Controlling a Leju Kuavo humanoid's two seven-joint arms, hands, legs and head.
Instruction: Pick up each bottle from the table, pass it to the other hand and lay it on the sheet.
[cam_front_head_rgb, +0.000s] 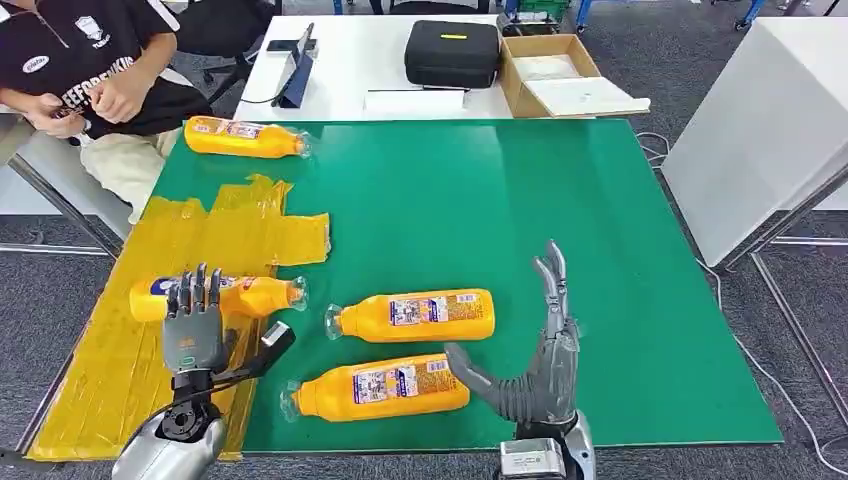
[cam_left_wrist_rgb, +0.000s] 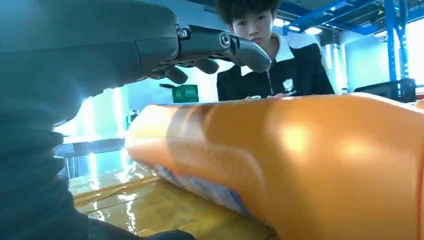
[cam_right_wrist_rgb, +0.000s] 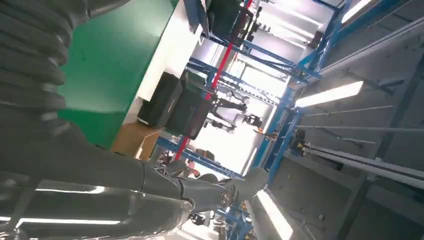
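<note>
Bottle on sheet (cam_front_head_rgb: 215, 296) lying on its side on yellow sheet (cam_front_head_rgb: 110, 370), cap toward green mat (cam_front_head_rgb: 480, 210). Left hand (cam_front_head_rgb: 195, 325) over its body, fingers draped across, thumb out to the side; open, not gripping. Right hand (cam_front_head_rgb: 535, 355) spread wide, empty, beside nearest bottle (cam_front_head_rgb: 380, 388). Second bottle (cam_front_head_rgb: 415, 315) just behind; far bottle (cam_front_head_rgb: 243, 137) at mat's back edge. Risk: round bottle may roll off sheet. Seated person (cam_front_head_rgb: 85, 80) close to far bottle; black case (cam_front_head_rgb: 452, 52) beyond the mat.
</note>
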